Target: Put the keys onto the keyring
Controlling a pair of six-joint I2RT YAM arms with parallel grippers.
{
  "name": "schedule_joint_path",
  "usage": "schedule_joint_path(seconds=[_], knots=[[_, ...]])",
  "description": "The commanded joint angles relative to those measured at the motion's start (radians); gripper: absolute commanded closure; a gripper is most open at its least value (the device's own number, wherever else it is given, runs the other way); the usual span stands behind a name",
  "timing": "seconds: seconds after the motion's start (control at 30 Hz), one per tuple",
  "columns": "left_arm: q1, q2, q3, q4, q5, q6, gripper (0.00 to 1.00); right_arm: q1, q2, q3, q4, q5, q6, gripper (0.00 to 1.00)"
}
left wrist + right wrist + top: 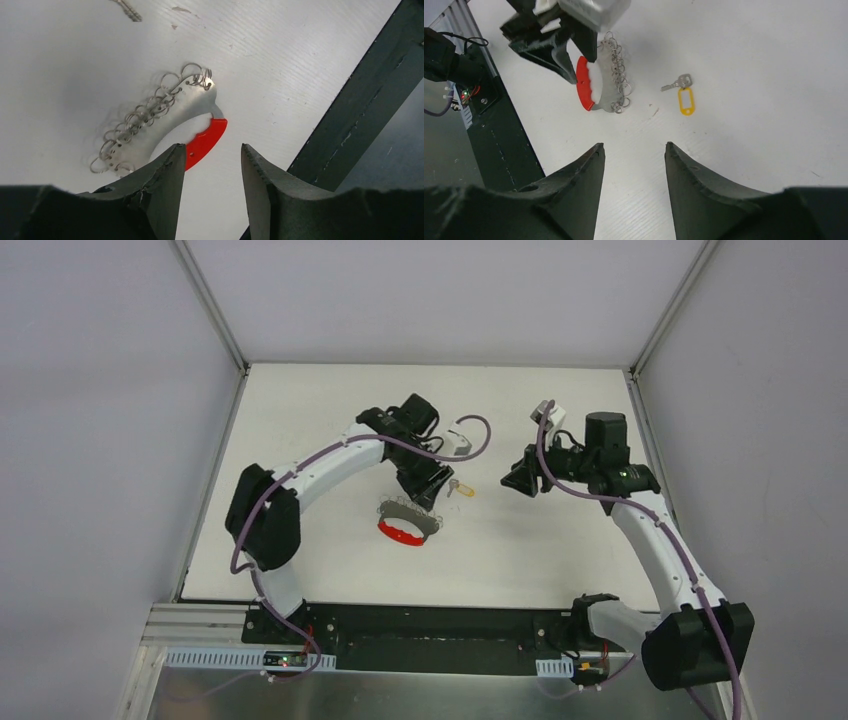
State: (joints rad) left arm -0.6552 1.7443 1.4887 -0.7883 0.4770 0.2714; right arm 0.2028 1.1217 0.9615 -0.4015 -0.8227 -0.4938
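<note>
White table point(330, 420) boxed in by pale walls point(100, 440) at the left, back and right, with metal corner posts point(210, 300) rising from the two far corners. Near edge closed off by a black base strip point(430, 625) carrying both arm mounts. Wide bare stretches of table toward the far edge and along the left side. Tighter room in the middle, around the grouped objects.

Left arm bowed up from its mount, out to the left, then bent back toward centre. Left gripper point(428, 500) angled down close over the keyring point(408, 523) – jaws apart, nothing between them, the red band point(205, 142) visible through the gap in the wrist view. Right arm reaching up along the right side and folding in toward the middle. Right gripper point(515, 480) raised off the table and facing the centre, jaws likewise apart and empty.

Keyring flat on the table near the middle: a grey crescent plate edged with small wire rings, the red band curving along the edge nearer the arm bases. Key point(677, 82) with a yellow tag point(686, 101) lying flat just beside the keyring – apart from it, between the two grippers, touched by neither.

Surface matt white, with faint grain and a few small scuffs.
</note>
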Motion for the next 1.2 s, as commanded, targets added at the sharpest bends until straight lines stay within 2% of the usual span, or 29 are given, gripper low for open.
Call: schedule_joint_path(seconds=[0.0,0.23,0.87,1.03,1.17], knots=[[-0.063,0.103,0.082,-0.034,-0.092,-0.011,0.55,-0.054,-0.039,-0.027,0.015,-0.011,0.026,0.49],[-0.11,0.229,0.116,-0.029,-0.123,-0.045,0.59,-0.101,-0.046,-0.044,0.021,-0.041,0.032,0.49],[-0.155,0.321,0.079,0.043,-0.117,-0.079,0.66,-0.126,-0.034,-0.053,0.024,-0.075,0.04,0.48],[-0.158,0.33,0.071,0.047,-0.112,-0.082,0.71,-0.129,-0.033,-0.055,0.025,-0.079,0.04,0.48],[-0.157,0.331,0.067,0.042,-0.112,-0.081,0.82,-0.13,-0.032,-0.055,0.023,-0.079,0.04,0.48]])
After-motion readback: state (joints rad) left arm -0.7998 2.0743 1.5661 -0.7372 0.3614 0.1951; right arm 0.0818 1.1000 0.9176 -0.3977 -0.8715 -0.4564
